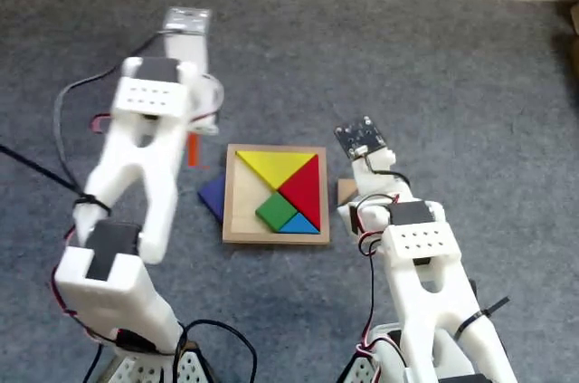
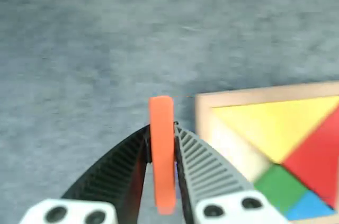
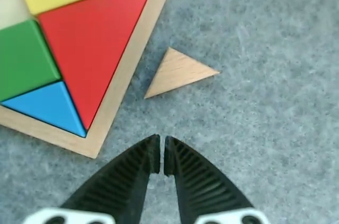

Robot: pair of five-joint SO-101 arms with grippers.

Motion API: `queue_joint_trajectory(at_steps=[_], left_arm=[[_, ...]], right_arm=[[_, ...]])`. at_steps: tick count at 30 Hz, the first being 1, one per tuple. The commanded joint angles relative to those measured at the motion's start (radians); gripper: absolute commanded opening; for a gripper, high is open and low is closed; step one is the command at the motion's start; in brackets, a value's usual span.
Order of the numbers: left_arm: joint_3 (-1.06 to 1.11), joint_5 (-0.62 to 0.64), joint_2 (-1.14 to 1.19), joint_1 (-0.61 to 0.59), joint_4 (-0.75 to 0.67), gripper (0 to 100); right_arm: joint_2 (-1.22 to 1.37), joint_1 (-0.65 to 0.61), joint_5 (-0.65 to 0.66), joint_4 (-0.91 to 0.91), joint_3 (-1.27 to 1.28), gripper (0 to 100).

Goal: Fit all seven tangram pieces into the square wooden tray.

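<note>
Grey fuzzy desk [image 1: 452, 84] had the square wooden tray [image 1: 242, 206] in the middle, partly filled, with bare wood down one side. Left gripper [image 2: 161, 128] had its fingers clamped on the orange piece [image 2: 161, 150], held on edge just beside the tray's corner, I'd guess ready for that gap. Right gripper [image 3: 161, 144] had its fingers pressed together on nothing, hanging near the plain wooden triangle [image 3: 177, 71] lying just outside the tray.

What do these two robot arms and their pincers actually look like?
The left arm and right arm are blocky white plastic shells with black motors at the joints and rows of small holes on top. Thin black and red cables loop along both. The left gripper and right gripper each have two black, ribbed, tapering fingers on a white base with round holes.
</note>
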Motion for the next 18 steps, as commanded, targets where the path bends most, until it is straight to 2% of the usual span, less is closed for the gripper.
queue_joint_trajectory(at_steps=[1,6,11,18], left_arm=[[0.007,0.100,-0.056,0.134,-0.025,0],[0.133,0.183,-0.056,0.225,-0.190,0],[0.285,0.227,-0.056,0.260,-0.353,0],[0.335,0.222,-0.056,0.269,-0.384,3]], right_arm=[[-0.039,0.012,-0.011,-0.016,-0.008,3.1],[-0.039,0.013,-0.011,-0.016,-0.007,3.1],[-0.036,0.013,-0.011,-0.018,-0.007,3.1],[-0.036,0.013,-0.011,-0.018,-0.007,3.1]])
